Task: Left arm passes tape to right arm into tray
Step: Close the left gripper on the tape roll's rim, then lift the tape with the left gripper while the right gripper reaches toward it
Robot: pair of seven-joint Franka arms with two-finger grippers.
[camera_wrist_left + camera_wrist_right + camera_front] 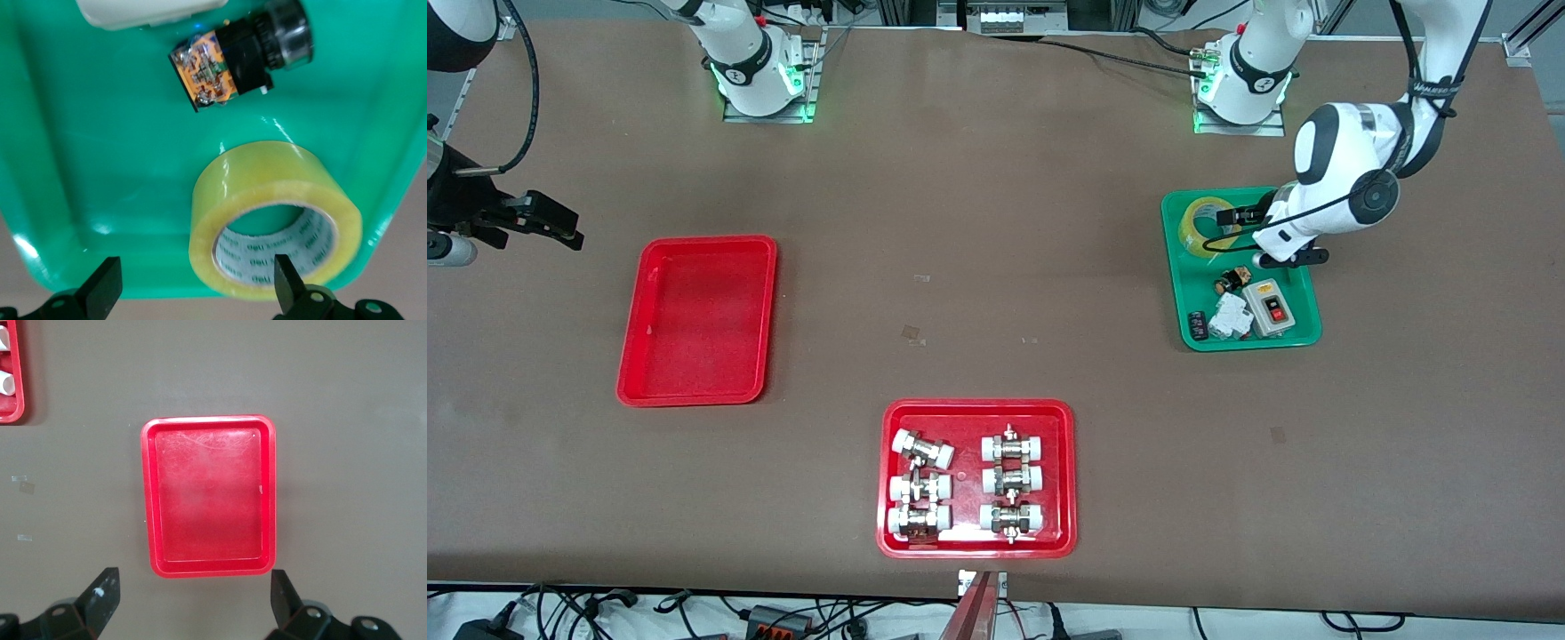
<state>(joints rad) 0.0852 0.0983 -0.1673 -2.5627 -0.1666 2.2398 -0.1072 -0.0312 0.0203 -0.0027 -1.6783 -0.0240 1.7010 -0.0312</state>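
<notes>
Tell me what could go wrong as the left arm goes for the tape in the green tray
1. The left gripper is open but sits off-centre over the tape: one finger is over the core, so it may land on the roll's wall.
2. The tape lies close to the green tray rim and a pushbutton part; a slip could knock either.
3. The right gripper waits open near the red tray, well apart, so the handover needs a long carry.

Readable print: "deli", repeated in small dark lettering around the white inner core of the tape (275,225), left wrist view. Other marks on the core too small to make out. Front view: white lettering on a black strap round the left arm (1436,87), not legible. Nothing else readable.
</notes>
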